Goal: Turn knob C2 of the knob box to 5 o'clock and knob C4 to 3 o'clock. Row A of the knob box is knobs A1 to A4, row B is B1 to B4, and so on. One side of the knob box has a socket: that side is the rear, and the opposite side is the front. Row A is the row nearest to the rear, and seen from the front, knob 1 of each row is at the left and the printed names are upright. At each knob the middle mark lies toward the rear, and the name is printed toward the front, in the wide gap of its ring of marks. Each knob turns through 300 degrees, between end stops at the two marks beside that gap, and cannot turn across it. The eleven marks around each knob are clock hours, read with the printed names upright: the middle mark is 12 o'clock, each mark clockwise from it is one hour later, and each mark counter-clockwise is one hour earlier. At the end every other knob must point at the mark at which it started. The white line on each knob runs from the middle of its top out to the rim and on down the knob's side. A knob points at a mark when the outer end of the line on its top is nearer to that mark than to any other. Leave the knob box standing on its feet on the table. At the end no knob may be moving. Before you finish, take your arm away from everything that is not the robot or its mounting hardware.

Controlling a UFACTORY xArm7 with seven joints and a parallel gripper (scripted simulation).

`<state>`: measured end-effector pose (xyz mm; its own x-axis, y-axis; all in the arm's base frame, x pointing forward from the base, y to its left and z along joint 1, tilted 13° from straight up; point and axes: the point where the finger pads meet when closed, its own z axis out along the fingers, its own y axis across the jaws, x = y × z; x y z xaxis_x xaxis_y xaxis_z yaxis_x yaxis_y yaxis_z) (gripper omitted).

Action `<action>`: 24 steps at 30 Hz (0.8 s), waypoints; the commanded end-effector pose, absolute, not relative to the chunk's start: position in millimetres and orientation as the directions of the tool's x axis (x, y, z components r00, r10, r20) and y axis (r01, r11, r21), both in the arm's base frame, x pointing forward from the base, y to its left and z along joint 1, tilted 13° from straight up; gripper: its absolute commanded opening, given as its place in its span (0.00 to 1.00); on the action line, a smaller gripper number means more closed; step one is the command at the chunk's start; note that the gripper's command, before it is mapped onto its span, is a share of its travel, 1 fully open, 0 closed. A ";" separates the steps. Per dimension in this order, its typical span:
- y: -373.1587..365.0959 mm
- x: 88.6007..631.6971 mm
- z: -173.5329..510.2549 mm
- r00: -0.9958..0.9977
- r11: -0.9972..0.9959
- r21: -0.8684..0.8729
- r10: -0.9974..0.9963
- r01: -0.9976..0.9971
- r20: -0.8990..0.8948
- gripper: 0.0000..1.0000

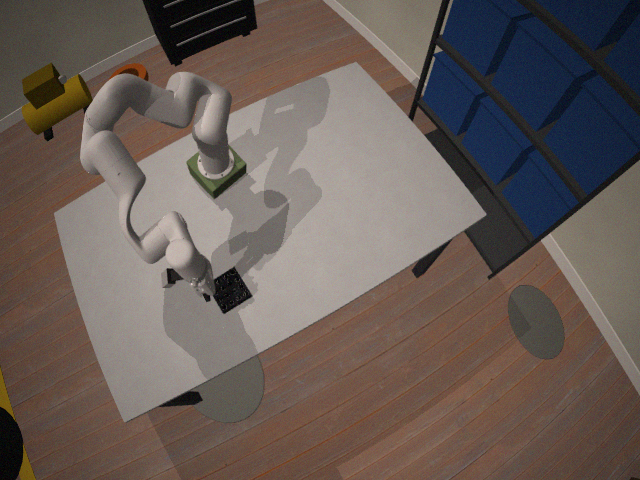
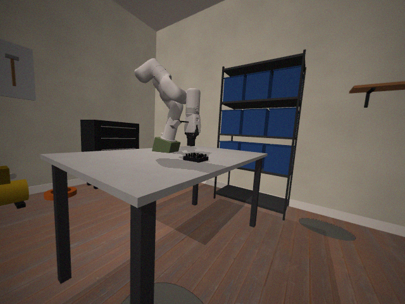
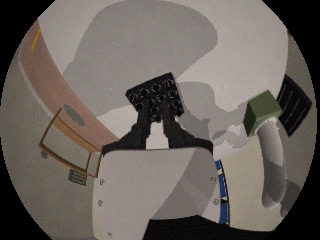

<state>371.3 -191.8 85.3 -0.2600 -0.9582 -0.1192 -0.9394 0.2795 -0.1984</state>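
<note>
The knob box point(image 1: 230, 291) is a small black square box with rows of dark knobs, standing on the white table near its front edge. It also shows in the exterior view point(image 2: 195, 158) and in the wrist view point(image 3: 156, 98). The knob labels and white lines are too small to read. My gripper point(image 1: 206, 295) points straight down and hovers a little above the box, over its edge nearest the arm point(image 2: 190, 142). Its two dark fingers stand a narrow gap apart with nothing between them and touch no knob.
The arm's green base point(image 1: 216, 173) stands at the back of the table. A black shelf with blue bins point(image 2: 261, 130) stands to the right of the table. A black drawer cabinet point(image 2: 109, 134) stands behind it.
</note>
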 end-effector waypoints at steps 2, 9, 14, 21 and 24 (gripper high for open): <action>-192.3 372.1 86.1 -0.260 0.279 -0.201 -0.958 -0.939 -0.118 0.19; -192.2 372.7 83.8 -0.260 0.279 -0.201 -0.958 -0.939 -0.118 0.19; -192.0 373.5 80.0 -0.260 0.279 -0.201 -0.958 -0.939 -0.118 0.19; -191.7 374.7 74.8 -0.260 0.279 -0.201 -0.958 -0.939 -0.118 0.19; -191.5 375.5 71.2 -0.260 0.279 -0.201 -0.958 -0.939 -0.118 0.19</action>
<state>374.1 -191.2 73.3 -0.2598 -0.9583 -0.1192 -0.9394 0.2794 -0.1986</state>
